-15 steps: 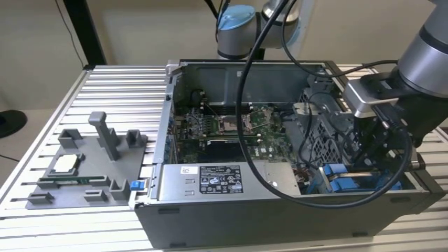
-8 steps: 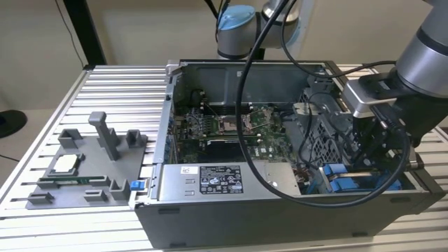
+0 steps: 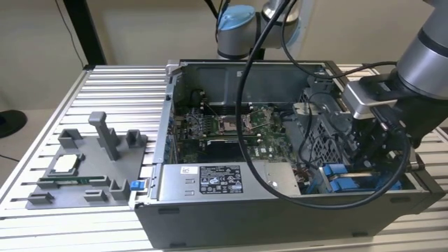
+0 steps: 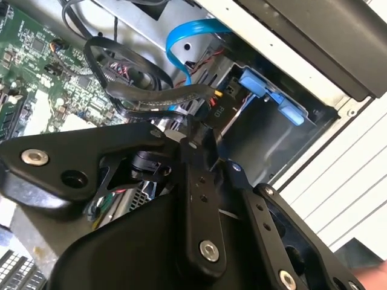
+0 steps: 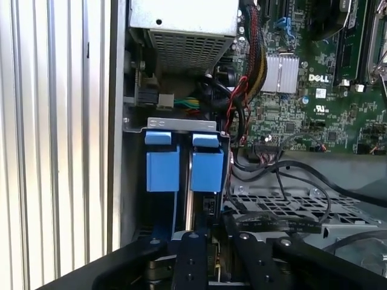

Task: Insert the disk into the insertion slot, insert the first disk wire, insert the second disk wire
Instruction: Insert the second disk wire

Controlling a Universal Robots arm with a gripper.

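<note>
One ribbed aluminium table (image 3: 105, 86) carries everything here: its long silver slats run under an open grey computer case (image 3: 280, 220) and under a grey plastic fixture tray (image 3: 87, 168) that sits right beside it, toward the exterior view's left. Behind the table stand a plain beige wall and a dark upright post (image 3: 84, 31). On the exterior view's right, the arm reaches down into the case, its gripper (image 3: 374, 152) low in the corner beside the insertion slot (image 5: 184, 181), a grey metal bay with bright blue plastic pieces. Whether the disk sits inside that bay cannot be told. In the first wrist view the gripper (image 5: 214, 260) hangs just over the bay's end, its black fingers (image 5: 192, 263) drawn close together; whether they pinch anything cannot be told. A light blue cable (image 4: 187, 36) loops near the bay in the second wrist view, and the green motherboard (image 5: 314, 90) lies beside it, next to the labelled power-supply box (image 3: 217, 181).
</note>
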